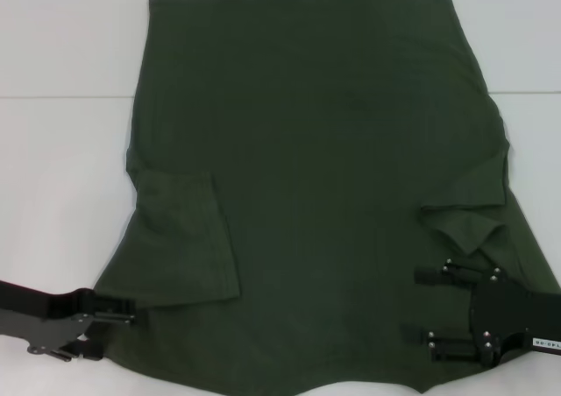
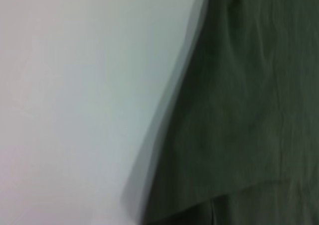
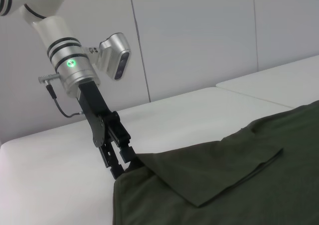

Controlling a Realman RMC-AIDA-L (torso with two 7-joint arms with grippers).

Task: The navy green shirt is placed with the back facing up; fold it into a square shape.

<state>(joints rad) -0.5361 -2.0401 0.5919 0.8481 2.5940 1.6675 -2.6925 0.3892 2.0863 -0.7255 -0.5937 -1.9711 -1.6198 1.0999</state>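
**Both sleeves folded in, grippers at the near corners**

The dark olive-green short-sleeved cotton shirt (image 1: 324, 151) is spread plain side up across the white table (image 1: 61, 151), filling the centre of the head view from 12 to 6 o'clock. Both sleeves are already turned inward: the left sleeve (image 1: 188, 238) lies flat at about 8 o'clock, the right sleeve (image 1: 469, 216) more rumpled at about 4 o'clock.

The left gripper (image 1: 131, 313) is placed at the shirt's near-left corner, at 7 o'clock; in the right wrist view its fingers (image 3: 119, 163) are open at the cloth edge. The right gripper (image 1: 421, 304) is held over the cloth at 5 o'clock, its fingers set well apart and holding nothing.

The fabric is judged soft, light and limp, likely to sag and crease when lifted, so it would best be taken at paired corners or along an edge and kept taut. No lettering is visible on the shirt; a small white label on the right gripper is too small to be read.
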